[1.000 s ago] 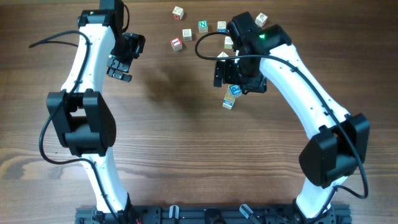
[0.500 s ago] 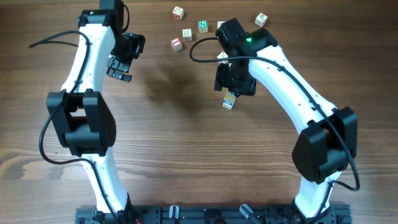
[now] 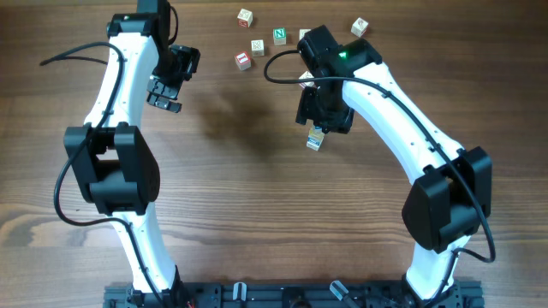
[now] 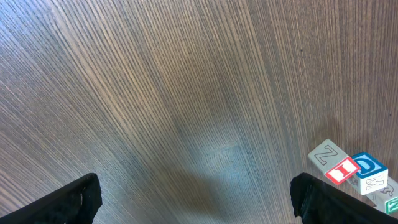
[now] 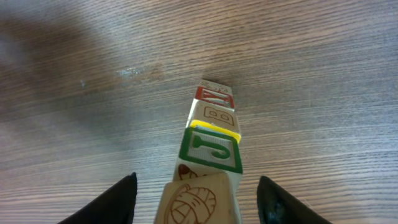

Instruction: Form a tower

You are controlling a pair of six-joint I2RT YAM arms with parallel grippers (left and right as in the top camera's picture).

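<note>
Right fingers: the right gripper (image 5: pixel 198 200) stands about halfway open, with one dark fingertip (image 5: pixel 118 199) on each side of the top cube (image 5: pixel 199 190).
Right contact: a thin strip of table (image 5: pixel 74 124) shows between each tip and that cube, so no touch is visible at the tips. Further back along the fingers is out of the frame.
Top cube: pale wood with a brown ball-like drawing on its upper face, sitting centred between the two tips.
Tower: the tower (image 5: pixel 214 115) runs straight down from the top cube, directly under the right gripper. In order come a cube with a red drawing, a green J face, a yellow edge, a brown-lettered face, and a red-lettered cube lowest, on the wood.
Tower from overhead: only its lower end (image 3: pixel 315 139) peeks out from under the gripper body, on the side toward the robot's base. It is well apart from the left arm.
Left fingers: the left gripper (image 4: pixel 196 202) is spread wide, with nothing between its tips and only bare table beneath.
Loose cubes near the left gripper: a small cluster (image 4: pixel 342 169) lies beyond its right-hand tip. It includes a grey Z, a red I and a blue D, standing slightly apart.
Loose cubes from overhead: several singles (image 3: pixel 257 46) are scattered along the far edge of the table, between the two arms.
</note>
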